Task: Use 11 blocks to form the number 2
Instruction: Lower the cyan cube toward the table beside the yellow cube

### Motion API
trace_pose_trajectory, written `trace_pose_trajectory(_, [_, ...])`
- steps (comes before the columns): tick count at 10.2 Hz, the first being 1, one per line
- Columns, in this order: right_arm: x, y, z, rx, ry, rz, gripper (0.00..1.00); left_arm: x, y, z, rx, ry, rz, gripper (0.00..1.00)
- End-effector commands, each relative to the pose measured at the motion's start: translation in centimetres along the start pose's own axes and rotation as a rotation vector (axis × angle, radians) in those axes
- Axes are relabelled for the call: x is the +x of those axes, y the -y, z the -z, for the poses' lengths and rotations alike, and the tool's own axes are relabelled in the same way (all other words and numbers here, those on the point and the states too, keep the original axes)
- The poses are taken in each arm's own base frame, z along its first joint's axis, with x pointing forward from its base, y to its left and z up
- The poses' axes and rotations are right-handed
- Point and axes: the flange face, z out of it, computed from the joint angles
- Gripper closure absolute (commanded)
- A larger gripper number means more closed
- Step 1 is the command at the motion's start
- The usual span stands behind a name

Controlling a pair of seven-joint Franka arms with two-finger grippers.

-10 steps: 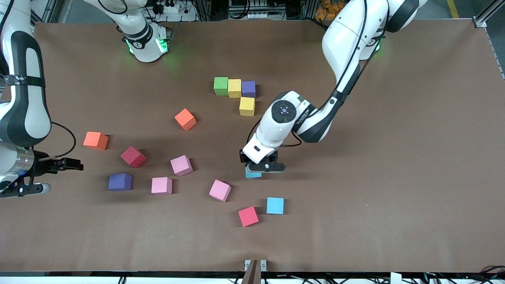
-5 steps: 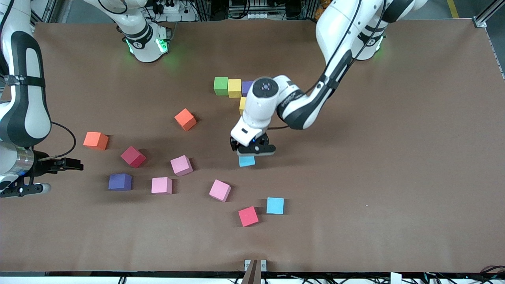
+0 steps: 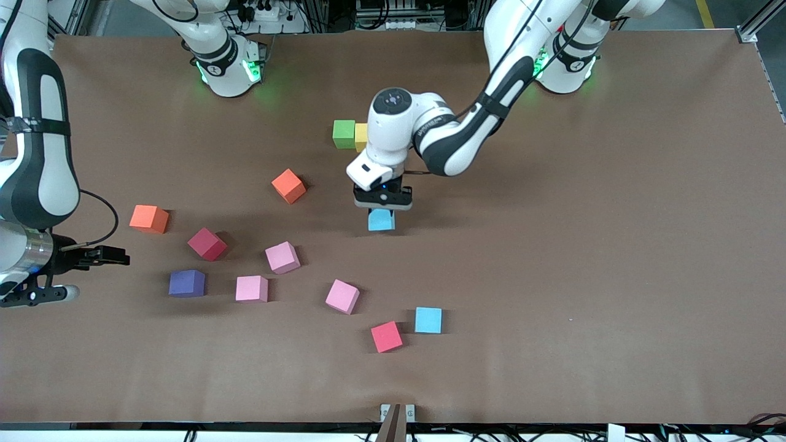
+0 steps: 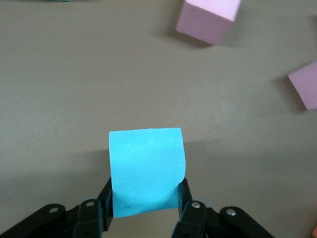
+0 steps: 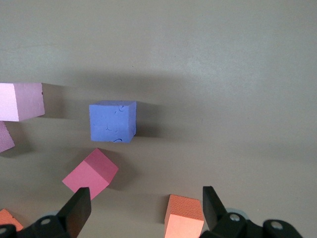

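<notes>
My left gripper [image 3: 381,207] is shut on a light blue block [image 3: 381,220], held over bare table close to a row that starts with a green block [image 3: 343,133] and a yellow block [image 3: 360,136]. The left arm hides the rest of that row. In the left wrist view the light blue block [image 4: 146,166] sits squeezed between the fingers of the left gripper [image 4: 146,201]. My right gripper [image 3: 92,273] waits open at the right arm's end of the table, over bare table.
Loose blocks lie scattered nearer the camera: two orange [image 3: 288,185] [image 3: 149,218], a dark red [image 3: 207,244], a purple [image 3: 186,283], three pink [image 3: 282,257] [image 3: 252,288] [image 3: 342,296], a red [image 3: 386,336] and a light blue [image 3: 428,320].
The left arm has carried the light blue block away from the loose blocks toward the green and yellow row, and now covers the purple and second yellow block. The right arm has not moved.
</notes>
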Motion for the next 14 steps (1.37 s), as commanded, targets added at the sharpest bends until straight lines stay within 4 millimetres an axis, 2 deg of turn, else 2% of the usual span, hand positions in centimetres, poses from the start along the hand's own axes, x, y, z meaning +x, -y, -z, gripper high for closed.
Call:
trace_pose_trajectory(1, [0.0,-0.2,0.2,0.021,-0.010,0.008,0.00,-2.0,0.4,0.1,-0.038,-0.020,-0.003,0.76])
trace_pose_trajectory(5, [0.0,-0.2,0.2,0.021,-0.010,0.011,0.00,-5.4,0.3,-1.0,-0.056,-0.038,0.106,0.76])
trace_pose_trajectory(7, [0.0,-0.2,0.2,0.021,-0.010,0.014,0.00,-6.7,0.0,-1.1,-0.054,-0.047,0.101,0.76])
trace_pose_trajectory(11, [0.0,-0.2,0.2,0.021,-0.010,0.014,0.00,-7.7,1.2,0.2,-0.039,-0.050,0.062,0.77])
trace_pose_trajectory(14, [0.0,-0.2,0.2,0.021,-0.010,0.014,0.00,-7.9,1.3,0.1,-0.053,-0.050,0.050,0.77])
